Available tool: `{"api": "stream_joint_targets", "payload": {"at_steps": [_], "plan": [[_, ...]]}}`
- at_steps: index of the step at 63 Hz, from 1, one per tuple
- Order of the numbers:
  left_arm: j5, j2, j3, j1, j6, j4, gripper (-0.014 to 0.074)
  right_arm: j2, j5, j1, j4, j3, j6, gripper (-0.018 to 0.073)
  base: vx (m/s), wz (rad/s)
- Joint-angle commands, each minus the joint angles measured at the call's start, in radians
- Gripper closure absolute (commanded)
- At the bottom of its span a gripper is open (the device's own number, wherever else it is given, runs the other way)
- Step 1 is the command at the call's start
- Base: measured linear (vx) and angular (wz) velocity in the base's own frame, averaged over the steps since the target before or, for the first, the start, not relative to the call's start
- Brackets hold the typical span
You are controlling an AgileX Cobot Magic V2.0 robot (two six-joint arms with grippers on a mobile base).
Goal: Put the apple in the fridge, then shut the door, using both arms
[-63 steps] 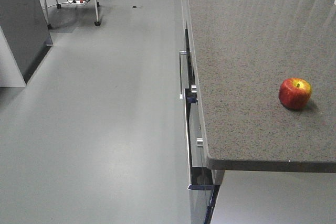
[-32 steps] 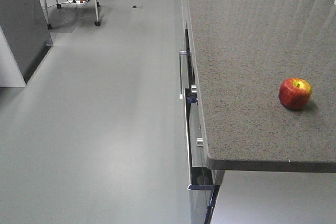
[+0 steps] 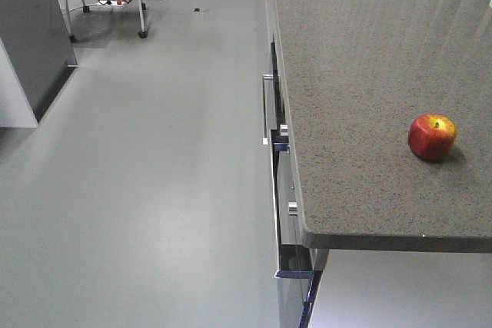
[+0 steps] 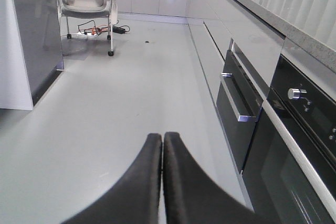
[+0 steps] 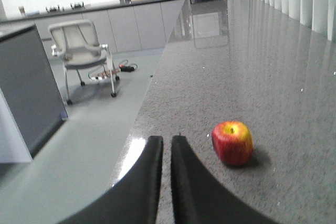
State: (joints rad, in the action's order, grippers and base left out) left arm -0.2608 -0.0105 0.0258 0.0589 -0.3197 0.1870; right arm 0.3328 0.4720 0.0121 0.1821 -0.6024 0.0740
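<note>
**Front, left-wrist and right-wrist views: start of the apple pick.** Across the last second the front view is unchanged. The round red apple with a yellow patch by its stem (image 3: 432, 137) sits at the same spot on the speckled grey stone countertop (image 3: 361, 51), and neither arm has entered that view. By this evidence the reach has not yet begun, and every step of the task is still to do.

The right claw (image 5: 166, 139) hangs high over the countertop. Its black fingers are all but closed, with only a thin slit between them, and it holds nothing. The apple (image 5: 232, 143) lies a little ahead and to the right of this claw, well below it, so the jaws would have to open wide and swing down and right to take it.

The left claw (image 4: 161, 136) is pressed fully closed and empty. It points down the pale grey floor (image 4: 131, 93), with the black glass oven fronts (image 4: 247, 108) on its right.

The apple stands upright with its stem end up. Its skin is glossy, deep red on the sides and yellow at the crown, and it throws a short shadow to its right. It looks smooth and likely to roll if nudged.

No view shows the fridge or its door. The dark grey-sided unit (image 3: 31, 28) well to the left appears to be a counter.
</note>
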Motion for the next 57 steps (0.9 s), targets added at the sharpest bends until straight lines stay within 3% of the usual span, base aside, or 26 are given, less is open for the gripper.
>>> {"api": "stream_joint_targets", "payload": {"at_steps": [1, 10, 15, 34, 57], "plan": [[0.075, -0.006, 0.021, -0.001, -0.003, 0.002, 0.0603, 0.111, -0.025, 0.007, -0.006, -0.134, 0.037, 0.0337, 0.0, 0.0], [0.075, -0.006, 0.021, -0.001, -0.003, 0.002, 0.0603, 0.228, -0.057, 0.007, -0.024, -0.23, 0.037, -0.0019, 0.0, 0.0], [0.075, -0.006, 0.021, -0.001, -0.003, 0.002, 0.0603, 0.255, -0.083, 0.007, -0.028, -0.227, 0.038, -0.017, 0.0, 0.0], [0.075, -0.006, 0.021, -0.001, -0.003, 0.002, 0.0603, 0.369, -0.004, 0.007, -0.028, -0.292, 0.052, -0.0146, 0.0, 0.0], [0.075, -0.006, 0.021, -0.001, -0.003, 0.002, 0.0603, 0.736, 0.336, 0.008, -0.083, -0.732, 0.04, -0.0118, 0.0, 0.0]]}}
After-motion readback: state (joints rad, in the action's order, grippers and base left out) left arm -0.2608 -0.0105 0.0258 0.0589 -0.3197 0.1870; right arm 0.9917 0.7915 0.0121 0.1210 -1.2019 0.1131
